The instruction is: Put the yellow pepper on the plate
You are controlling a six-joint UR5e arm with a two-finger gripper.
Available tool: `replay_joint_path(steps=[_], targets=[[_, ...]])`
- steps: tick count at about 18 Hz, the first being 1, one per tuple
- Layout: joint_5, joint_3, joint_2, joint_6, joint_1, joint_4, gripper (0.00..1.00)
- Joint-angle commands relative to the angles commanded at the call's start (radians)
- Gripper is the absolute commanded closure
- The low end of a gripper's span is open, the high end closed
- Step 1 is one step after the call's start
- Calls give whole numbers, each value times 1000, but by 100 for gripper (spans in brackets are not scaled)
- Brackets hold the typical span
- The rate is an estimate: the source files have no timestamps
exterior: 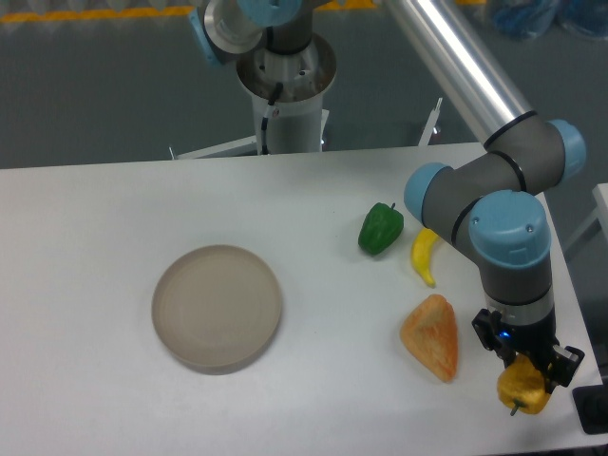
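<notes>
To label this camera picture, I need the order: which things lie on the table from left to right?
plate → green pepper → banana → orange wedge → yellow pepper, held in the gripper

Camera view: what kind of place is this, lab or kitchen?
Probably a robot lab. A bare white table holds toy-like food such as a green pepper, the arm's base is mounted behind it, and yellow floor tape runs along the back.

I see even, bright overhead light on the white bench (pixel 114 380), soft shadows under the plate (pixel 218 307), mild glare on the metal arm tube (pixel 456 57), and slight overall softness.
</notes>
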Motion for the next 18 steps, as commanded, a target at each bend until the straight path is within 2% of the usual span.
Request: replay_joint_path(steps=[18], targets=[[-2, -5, 11, 0, 2, -3, 66]])
